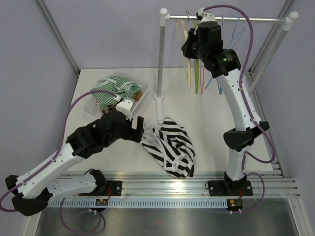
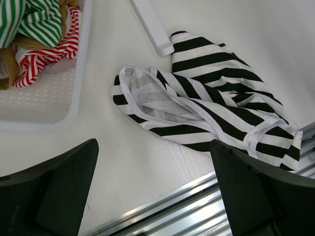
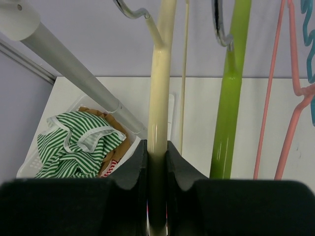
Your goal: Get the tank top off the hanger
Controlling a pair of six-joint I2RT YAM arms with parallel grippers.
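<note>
Black-and-white striped tank top crumpled on tabletop, near centre. Left gripper just beside its left edge. Right gripper raised far right by rail, at cream hanger. Bin of striped clothes far left.

bin far-left: green-striped garment, red-striped garment, tan item, maybe cloth | rack: green hanger, pink hanger

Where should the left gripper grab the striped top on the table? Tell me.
Best pinch the raised white-trimmed opening at the left end of the top, coming straight down: it lies crumpled flat on the table, and that fold stands up closest to the left gripper.
</note>
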